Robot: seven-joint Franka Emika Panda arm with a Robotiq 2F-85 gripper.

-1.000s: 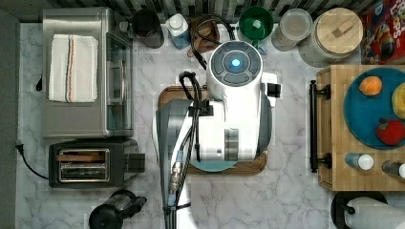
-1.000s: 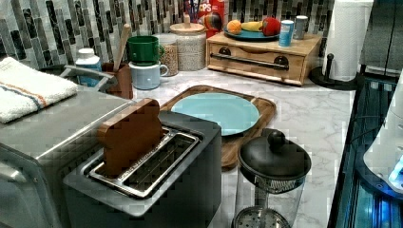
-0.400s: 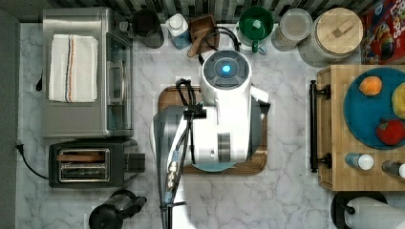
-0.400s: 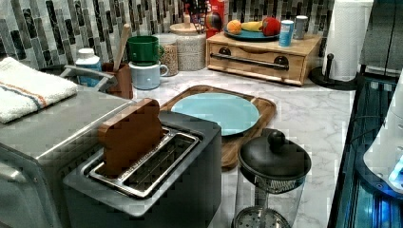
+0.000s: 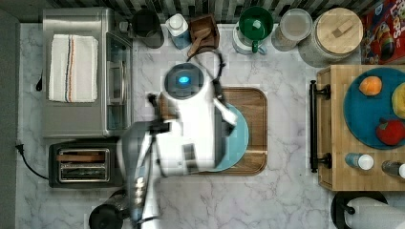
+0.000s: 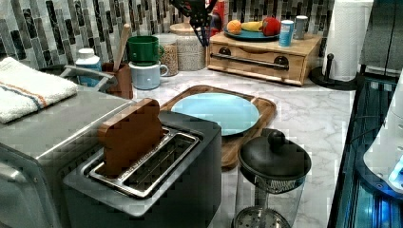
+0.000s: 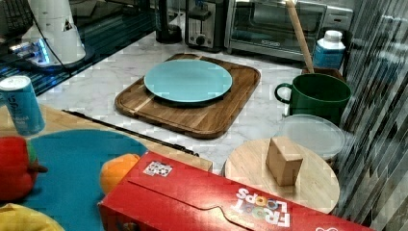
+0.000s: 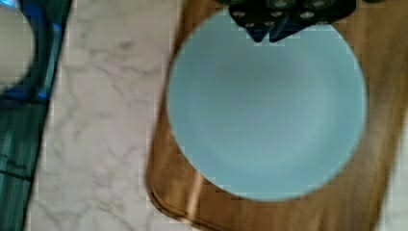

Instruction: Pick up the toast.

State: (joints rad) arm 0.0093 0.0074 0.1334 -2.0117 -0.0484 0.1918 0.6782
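The toast (image 5: 80, 157) shows in the top view as a thin brown strip in one slot of the black toaster (image 5: 83, 185). The left view has the toast (image 6: 130, 137) standing upright, half out of the slot in the toaster (image 6: 190, 190). My gripper (image 6: 201, 33) hangs high over the counter, far behind the toaster in the left view, with its fingers pointing down. In the wrist view the gripper (image 8: 268, 32) is shut and holds nothing, right over the light blue plate (image 8: 264, 103). My white arm (image 5: 191, 124) covers part of the plate in the top view.
The plate (image 5: 239, 138) lies on a wooden board (image 5: 255, 102). A toaster oven (image 5: 76, 121) with a striped towel (image 5: 72, 67) stands beside the toaster. A black-lidded glass press (image 6: 273, 171) stands near the toaster. Mugs (image 6: 144, 50), jars and a fruit tray (image 5: 372, 109) line the back and side.
My arm has swung over the board toward the toaster side in the top view. The gripper has come into the left view at the top. The toast has not moved.
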